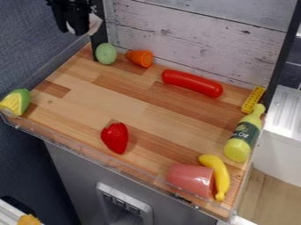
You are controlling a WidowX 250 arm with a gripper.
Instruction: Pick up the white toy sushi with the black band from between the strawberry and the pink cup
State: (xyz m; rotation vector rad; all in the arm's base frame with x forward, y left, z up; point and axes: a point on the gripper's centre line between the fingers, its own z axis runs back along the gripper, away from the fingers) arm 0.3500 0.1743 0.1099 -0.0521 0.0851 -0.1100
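The black gripper point(75, 19) hangs at the upper left, above the board's far left corner. A pale whitish thing point(94, 23) shows right against it; whether it is held cannot be made out. Nearest on the wooden board point(135, 103) is a green egg-shaped piece point(106, 53) by the black post, with an orange carrot piece point(141, 57) to its right. Along the back wall lies a red sausage point(192, 82). A red strawberry point(115, 137) rests near the front middle. At the front right, a pink cup point(191, 179) lies on its side against a yellow banana point(217, 176).
A corn piece point(15, 103) sits at the board's left corner. By the right edge are a yellow-green oil bottle point(244, 135) and a yellow brick point(253, 99). The whitish plank wall point(203, 35) stands behind, and a low clear rim point(88, 149) runs along the front.
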